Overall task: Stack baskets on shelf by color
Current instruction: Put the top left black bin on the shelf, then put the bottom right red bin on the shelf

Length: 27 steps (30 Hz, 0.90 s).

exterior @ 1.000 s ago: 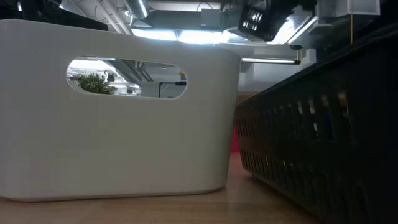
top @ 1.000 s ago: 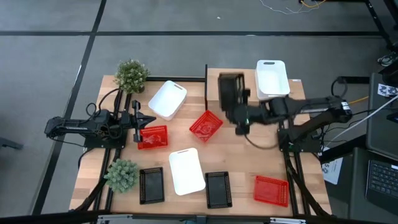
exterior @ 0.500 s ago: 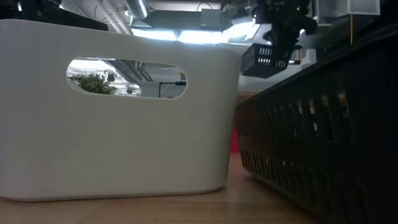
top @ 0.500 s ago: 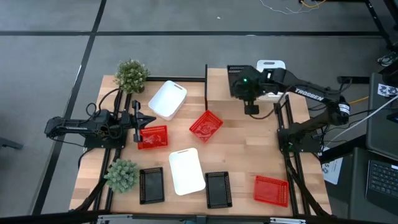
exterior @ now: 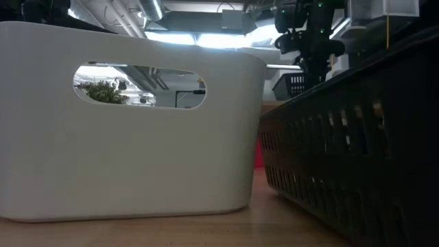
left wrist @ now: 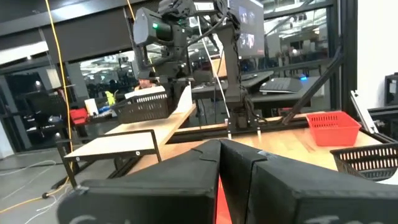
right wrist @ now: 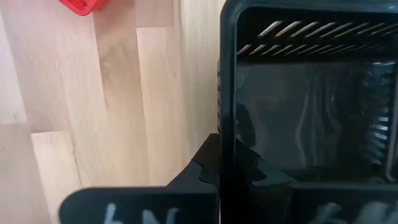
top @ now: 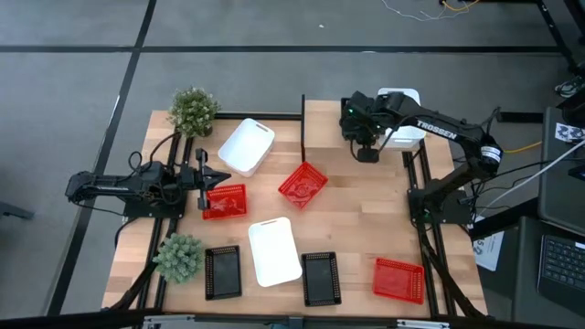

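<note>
**Black basket held over the shelf**

The right gripper (top: 366, 146) is over the shelf (top: 322, 128) at the table's far side, its fingers (right wrist: 214, 162) pinching the wall of a black basket (right wrist: 305, 87) — one finger inside the rim, one outside. In the left wrist view the basket (left wrist: 144, 107) sits at or just above the shelf board; whether it touches I cannot tell. A white basket (top: 402, 110) sits just beside it on the shelf's right end.

The left gripper (top: 203, 178) waits at the table's left side, fingers pressed together, just beside a red basket (top: 225, 201).

Handling, as a judgement: these mesh baskets look light and thin-walled, stiff enough to lift by one wall but apt to swing or tip from a one-sided hold. The rim at the middle of a wall is the best place to pinch, as here. The smooth white ones look slicker and a little bulkier, so a firm bite on the rim would matter more. Nesting one into another calls for squaring them up first — a skewed basket would likely jam or perch on the rim.

Writing: "TROSSEN" reads in white along the right arm (top: 437, 132). No labels are legible on the baskets.
</note>
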Each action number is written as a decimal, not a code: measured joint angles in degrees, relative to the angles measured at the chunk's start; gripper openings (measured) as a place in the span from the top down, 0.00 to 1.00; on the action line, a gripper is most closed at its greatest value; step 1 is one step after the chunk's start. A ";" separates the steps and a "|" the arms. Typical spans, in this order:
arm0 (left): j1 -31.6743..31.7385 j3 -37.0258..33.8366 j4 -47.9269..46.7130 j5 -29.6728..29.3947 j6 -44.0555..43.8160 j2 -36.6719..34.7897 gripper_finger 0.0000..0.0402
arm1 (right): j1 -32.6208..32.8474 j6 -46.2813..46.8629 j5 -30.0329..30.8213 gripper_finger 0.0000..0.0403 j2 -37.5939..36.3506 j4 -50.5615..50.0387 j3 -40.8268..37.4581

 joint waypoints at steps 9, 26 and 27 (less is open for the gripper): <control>0.01 0.00 0.02 0.01 -0.04 -0.01 1.00 | 0.02 -0.01 1.86 0.84 0.02 -3.91 0.00; 0.00 0.00 0.02 0.01 -0.08 -0.01 1.00 | 3.74 21.40 -7.58 0.69 -0.05 -16.85 17.98; 0.00 0.00 0.02 0.00 -0.07 -0.01 1.00 | 4.27 25.36 -12.51 0.69 -0.12 -18.53 18.75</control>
